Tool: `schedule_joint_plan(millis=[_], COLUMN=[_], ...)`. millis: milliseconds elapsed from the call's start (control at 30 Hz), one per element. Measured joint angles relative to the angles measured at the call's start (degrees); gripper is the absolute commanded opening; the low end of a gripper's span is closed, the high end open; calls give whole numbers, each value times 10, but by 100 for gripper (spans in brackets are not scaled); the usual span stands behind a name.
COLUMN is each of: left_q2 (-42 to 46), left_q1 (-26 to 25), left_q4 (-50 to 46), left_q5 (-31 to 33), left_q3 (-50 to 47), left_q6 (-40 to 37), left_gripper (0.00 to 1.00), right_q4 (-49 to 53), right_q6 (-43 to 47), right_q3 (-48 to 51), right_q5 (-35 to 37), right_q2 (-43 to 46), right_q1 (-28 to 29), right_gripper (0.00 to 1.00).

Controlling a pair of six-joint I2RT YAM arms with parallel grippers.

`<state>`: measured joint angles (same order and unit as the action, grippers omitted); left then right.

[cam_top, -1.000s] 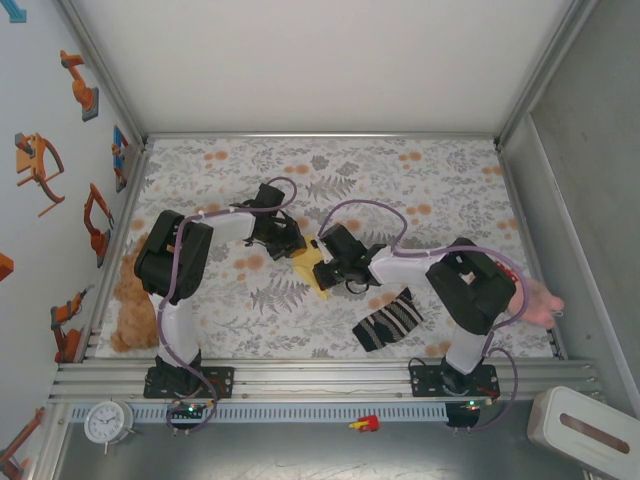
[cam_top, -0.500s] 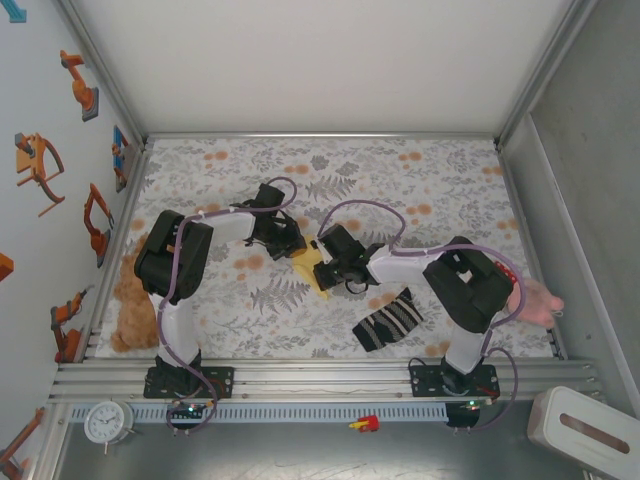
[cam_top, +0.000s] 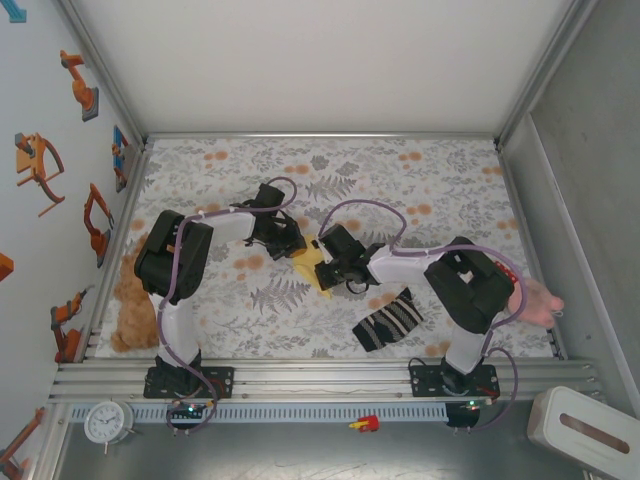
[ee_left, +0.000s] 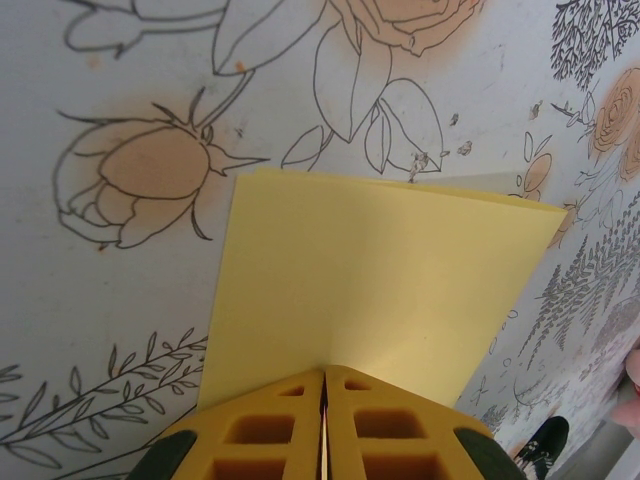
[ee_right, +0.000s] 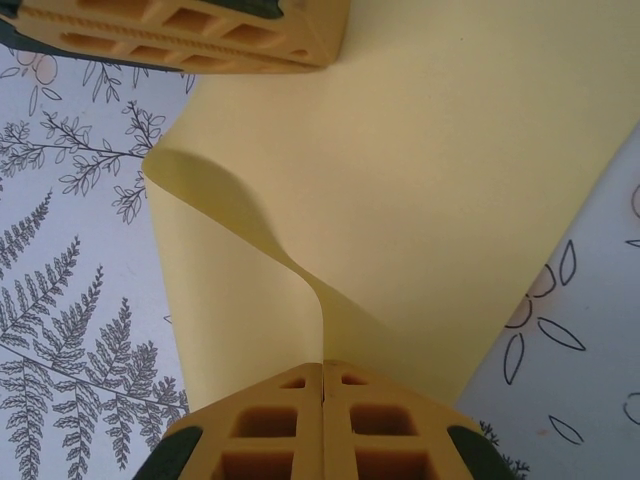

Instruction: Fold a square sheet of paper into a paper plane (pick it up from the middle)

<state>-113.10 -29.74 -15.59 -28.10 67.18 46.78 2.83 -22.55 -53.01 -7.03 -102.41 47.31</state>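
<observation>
One thin, featherlight square sheet of paper (cam_top: 311, 268), seemingly limp enough to buckle and easily creased or torn, sits doubled at the middle of the floral table (cam_top: 450, 180), probably best pinched by its edges, where the right gripper clenches it while the left gripper (ee_left: 323, 380) rests on top of it.

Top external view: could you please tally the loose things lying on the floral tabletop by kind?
Yellow paper sheet: 1
Striped sock: 1
Brown plush toy: 1
Pink object: 1
Total: 4
</observation>
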Motion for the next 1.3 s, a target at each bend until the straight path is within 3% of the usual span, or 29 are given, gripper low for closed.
schedule_joint_plan(millis=[1100,1233,1300], left_q2=[-8,-6,-1], left_q1=[1,2,1], left_q4=[-10,-13,-18], left_q5=[-2,-2,3], left_q3=[11,13,13], left_q6=[-7,-7,-6], left_gripper=[7,10,17], right_q4=[10,12,12], right_q6=[0,0,0], right_q3=[-1,-2,-2], right_q5=[14,14,14], right_q2=[1,1,1], right_q1=[0,0,0], right_gripper=[0,0,0])
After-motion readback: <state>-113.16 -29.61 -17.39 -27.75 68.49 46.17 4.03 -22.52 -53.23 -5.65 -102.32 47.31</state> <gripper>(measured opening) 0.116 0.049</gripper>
